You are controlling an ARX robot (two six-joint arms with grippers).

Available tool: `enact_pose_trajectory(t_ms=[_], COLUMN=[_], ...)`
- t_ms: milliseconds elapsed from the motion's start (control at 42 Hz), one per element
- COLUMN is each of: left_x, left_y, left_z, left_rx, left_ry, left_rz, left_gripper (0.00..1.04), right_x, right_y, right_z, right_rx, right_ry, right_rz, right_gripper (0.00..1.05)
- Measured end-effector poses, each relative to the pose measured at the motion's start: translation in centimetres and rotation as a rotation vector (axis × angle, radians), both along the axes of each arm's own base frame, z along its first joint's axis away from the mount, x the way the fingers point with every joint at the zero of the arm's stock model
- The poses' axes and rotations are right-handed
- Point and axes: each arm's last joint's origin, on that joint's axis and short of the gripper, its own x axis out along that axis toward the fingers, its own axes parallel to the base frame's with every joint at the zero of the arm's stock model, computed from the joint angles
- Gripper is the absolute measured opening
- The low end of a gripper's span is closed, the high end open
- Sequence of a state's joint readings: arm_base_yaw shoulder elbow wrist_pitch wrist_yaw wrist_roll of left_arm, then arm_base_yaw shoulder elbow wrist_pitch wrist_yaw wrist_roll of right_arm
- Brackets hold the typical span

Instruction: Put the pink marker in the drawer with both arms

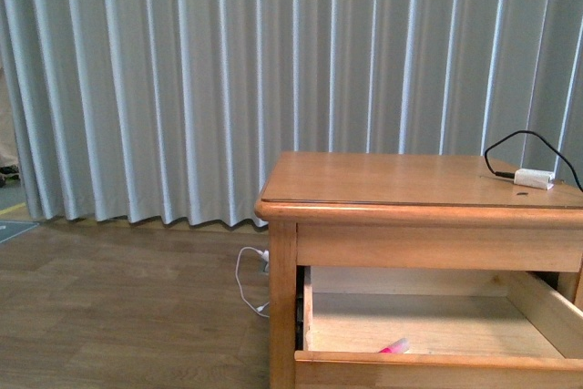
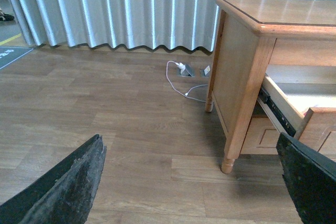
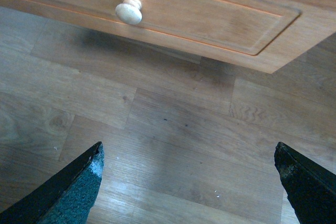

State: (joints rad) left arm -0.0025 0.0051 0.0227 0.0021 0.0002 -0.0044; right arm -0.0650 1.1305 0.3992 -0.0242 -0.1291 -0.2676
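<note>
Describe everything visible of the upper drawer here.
The drawer is honey-brown wood, pulled well out of the nightstand. Its paler inside holds the pink marker, lying near the front wall. A black slide rail runs along its side. The front has a recessed panel and one round pale knob.

pink marker [image 1: 395, 345] half hidden behind drawer [image 1: 437, 369] front, drawer cropped (bottom, right)
</note>
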Motion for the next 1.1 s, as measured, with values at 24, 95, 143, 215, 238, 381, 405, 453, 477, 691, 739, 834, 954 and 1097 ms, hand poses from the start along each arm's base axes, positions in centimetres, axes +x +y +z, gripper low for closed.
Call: enact_pose_trajectory(t_ms=[24, 95, 143, 215, 238, 381, 405, 453, 477, 691, 739, 834, 954, 1097], left_x=[0.0, 0.0, 0.0, 0.0, 0.0, 0.0, 0.0, 0.0, 0.0, 0.0, 0.0, 0.0, 0.0, 0.0], left_y=[0.0, 0.0, 0.0, 0.0, 0.0, 0.0, 0.0, 0.0, 0.0, 0.0, 0.0, 0.0, 0.0, 0.0], left_z=[0.0, 0.0, 0.0, 0.0, 0.0, 0.0, 0.0, 0.0, 0.0, 0.0, 0.0, 0.0, 0.0, 0.0], left_rx=[0.0, 0.0, 0.0, 0.0, 0.0, 0.0, 0.0, 0.0, 0.0, 0.0, 0.0, 0.0, 0.0, 0.0], left_ry=[0.0, 0.0, 0.0, 0.0, 0.0, 0.0, 0.0, 0.0, 0.0, 0.0, 0.0, 0.0, 0.0, 0.0], left_rz=[0.0, 0.0, 0.0, 0.0, 0.0, 0.0, 0.0, 0.0, 0.0, 0.0, 0.0, 0.0, 0.0, 0.0], left_gripper=[0.98, 0.98, 0.98, 0.98, 0.98, 0.98, 0.98, 0.98, 0.98, 0.98, 0.98, 0.98, 0.98, 0.98], right_x=[0.5, 1.7, 2.9, 4.3, 5.0, 8.4, 8.8, 9.3, 9.7, 12.5, 13.0, 14.1, 15.6, 18.4], right_y=[0.2, 0.6, 1.0, 1.1, 1.1, 0.7, 0.7, 0.6, 0.5, 0.1, 0.1, 0.1, 0.4, 2.0], right_z=[-0.5, -1.6, -2.2, -2.8, -3.1, -4.8, -5.0, -5.3, -5.4, -6.6, -6.9, -7.1, -7.2, -7.3], right_rx=[0.0, 0.002, 0.016, 0.038, 0.045, 0.09, 0.096, 0.102, 0.107, 0.143, 0.152, 0.165, 0.184, 0.2], right_ry=[0.007, 0.01, -0.006, -0.03, -0.041, -0.08, -0.083, -0.089, -0.093, -0.157, -0.169, -0.201, -0.239, -0.278], right_rz=[0.008, 0.027, 0.027, 0.008, -0.01, -0.081, -0.091, -0.102, -0.11, -0.171, -0.18, -0.194, -0.208, -0.216], right_gripper=[0.96, 0.96, 0.96, 0.96, 0.96, 0.96, 0.96, 0.96, 0.96, 0.96, 0.96, 0.96, 0.96, 0.96])
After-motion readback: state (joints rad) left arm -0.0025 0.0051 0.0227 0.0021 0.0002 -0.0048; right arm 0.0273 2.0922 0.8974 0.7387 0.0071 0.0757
